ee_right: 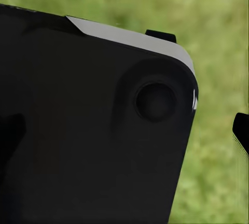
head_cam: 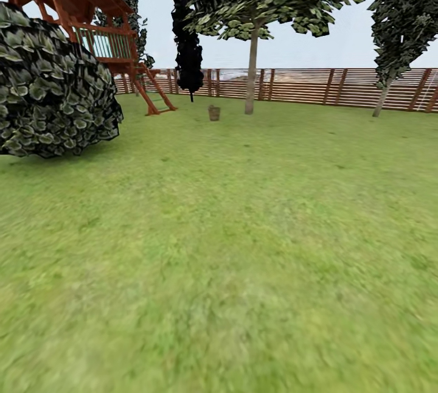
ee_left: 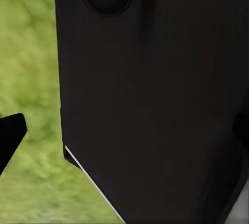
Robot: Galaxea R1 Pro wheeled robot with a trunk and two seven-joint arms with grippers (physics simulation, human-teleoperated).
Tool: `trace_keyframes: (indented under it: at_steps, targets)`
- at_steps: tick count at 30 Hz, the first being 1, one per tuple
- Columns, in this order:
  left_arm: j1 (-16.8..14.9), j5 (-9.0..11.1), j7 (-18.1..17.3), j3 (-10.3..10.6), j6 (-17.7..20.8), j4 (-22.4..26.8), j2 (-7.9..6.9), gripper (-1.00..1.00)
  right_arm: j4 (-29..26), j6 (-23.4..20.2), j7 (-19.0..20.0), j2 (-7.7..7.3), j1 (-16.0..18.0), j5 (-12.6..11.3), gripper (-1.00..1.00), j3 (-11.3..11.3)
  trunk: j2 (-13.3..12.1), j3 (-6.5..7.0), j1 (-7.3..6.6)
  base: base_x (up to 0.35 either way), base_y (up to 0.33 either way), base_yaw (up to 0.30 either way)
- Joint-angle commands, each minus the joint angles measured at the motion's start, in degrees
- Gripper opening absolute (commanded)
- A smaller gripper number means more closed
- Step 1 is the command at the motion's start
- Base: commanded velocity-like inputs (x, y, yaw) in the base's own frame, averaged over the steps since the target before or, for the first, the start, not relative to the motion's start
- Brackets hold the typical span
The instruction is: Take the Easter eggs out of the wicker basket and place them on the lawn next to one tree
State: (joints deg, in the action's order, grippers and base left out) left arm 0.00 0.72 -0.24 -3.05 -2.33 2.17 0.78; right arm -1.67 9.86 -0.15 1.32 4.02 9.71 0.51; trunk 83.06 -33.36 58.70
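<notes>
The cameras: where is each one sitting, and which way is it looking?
Head view: up on the robot's head, facing across the lawn to the far wicker basket, the tree and the fence.
Left wrist view: on the left arm, facing a black robot part, grass behind.
Right wrist view: on the right arm, likewise a black part.
All three share the grass.

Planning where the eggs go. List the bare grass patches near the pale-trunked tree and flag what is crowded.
Open lawn stretches in front of the tree, and on its right, bordered behind by the fence up to the dark tree. Tighter on its left: the wicker basket stands there, then the play tower's ladder. The big bush crowds the far left.
</notes>
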Motion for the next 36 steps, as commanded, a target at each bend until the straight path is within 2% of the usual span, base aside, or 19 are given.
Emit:
trace_keyframes:
  at_steps: [1,18,26,36]
  targets:
    - [0.00,0.07,-0.02,-0.29,-0.11,0.02,0.01,1.00,0.03,0.16,0.00,0.00,0.03,0.16,1.00,0.01,0.02,-0.04,0.03,0.322,0.103,0.000]
    - [0.00,0.07,-0.02,-0.29,-0.09,0.02,0.01,1.00,0.00,0.03,0.06,-0.02,0.03,-0.22,1.00,-0.10,0.02,-0.83,0.03,0.322,0.102,-0.003]
    - [0.00,0.07,-0.02,-0.29,-0.12,0.02,0.01,1.00,0.00,0.14,0.06,-0.26,0.03,-0.21,1.00,-0.13,0.02,-0.83,0.03,0.322,0.101,-0.193]
    - [0.00,0.07,-0.02,-0.29,-0.13,0.02,0.01,1.00,0.07,0.16,0.07,-0.19,0.03,0.38,1.00,0.00,0.02,-0.83,0.03,0.322,0.100,-0.016]
